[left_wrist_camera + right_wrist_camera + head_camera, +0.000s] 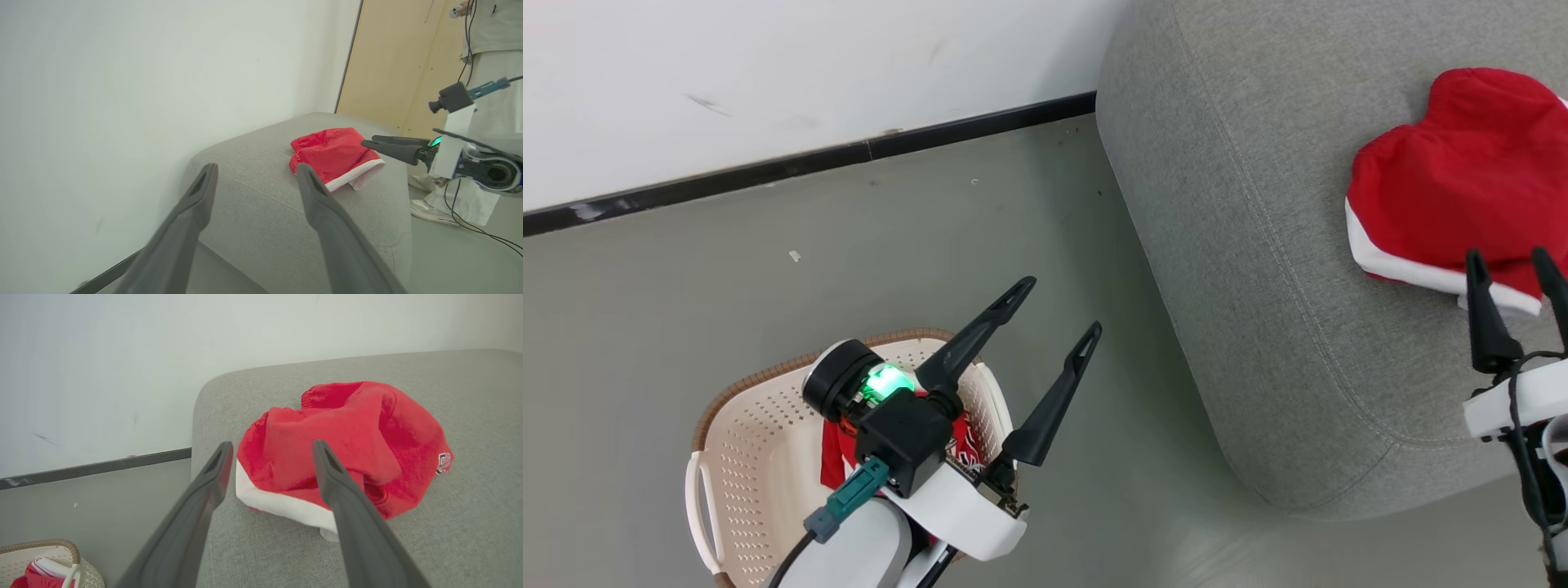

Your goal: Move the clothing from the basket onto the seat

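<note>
Down at the left, the basket (760, 457) sits on the floor (890, 269) with a red garment (832, 457) bunched inside it, partly hidden under the left arm. The left gripper (1062, 304) hangs over the basket's far side, its fingers pointing past the rim toward the sofa (1258, 245), jaws spread wide with nothing between them. Across on the sofa, well back from its rounded edge, lie the red shorts (1462, 180), crumpled, with a white hem facing the robot. The right gripper (1507, 255) hovers just at that hem, jaws wide and empty. To my eye the job is about halfway: one piece delivered, one left to fetch. The next move would be a reach down into the basket, closing on a good fold of the loose cloth without snagging the perforated wall. The sofa is plain grey fabric with stitched seams and gives soft footing. Behind runs a white wall (768, 65) with a dark skirting board (768, 167). Beyond the sofa there is a wooden panel (388, 61) and a person (494, 81) in pale clothes.
</note>
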### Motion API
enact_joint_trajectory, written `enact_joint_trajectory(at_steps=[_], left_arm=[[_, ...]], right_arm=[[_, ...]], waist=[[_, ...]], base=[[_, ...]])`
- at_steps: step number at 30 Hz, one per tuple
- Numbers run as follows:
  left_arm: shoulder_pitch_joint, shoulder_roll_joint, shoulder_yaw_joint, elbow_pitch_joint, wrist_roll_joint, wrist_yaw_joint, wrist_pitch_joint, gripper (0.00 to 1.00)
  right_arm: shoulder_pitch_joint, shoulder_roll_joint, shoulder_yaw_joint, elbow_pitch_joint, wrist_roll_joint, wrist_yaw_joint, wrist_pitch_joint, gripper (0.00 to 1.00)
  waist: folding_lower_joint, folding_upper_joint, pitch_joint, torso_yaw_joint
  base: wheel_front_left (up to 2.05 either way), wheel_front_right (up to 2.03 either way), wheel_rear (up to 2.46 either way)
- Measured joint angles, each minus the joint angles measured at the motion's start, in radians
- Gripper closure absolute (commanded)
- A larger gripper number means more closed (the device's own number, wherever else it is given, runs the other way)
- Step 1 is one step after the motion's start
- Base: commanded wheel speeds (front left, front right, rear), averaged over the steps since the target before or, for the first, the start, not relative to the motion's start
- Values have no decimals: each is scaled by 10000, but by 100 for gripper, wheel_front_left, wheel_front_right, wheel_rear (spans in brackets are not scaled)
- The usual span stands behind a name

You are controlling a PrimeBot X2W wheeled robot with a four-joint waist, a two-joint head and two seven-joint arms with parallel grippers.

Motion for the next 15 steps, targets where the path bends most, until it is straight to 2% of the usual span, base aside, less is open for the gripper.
enact_joint_trajectory(at_steps=[6,15], left_arm=[[81,15,336,104,-79,188,-123,0],[700,286,1607,499,-290,918,-395,0]], right_arm=[[147,211,499,-1016,-142,0,-15,0],[2,794,1304,-1896,-913,0,-27,0]], waist=[[0,0,-234,-26],[0,0,-545,290]], base=[[0,0,0],[0,0,0]])
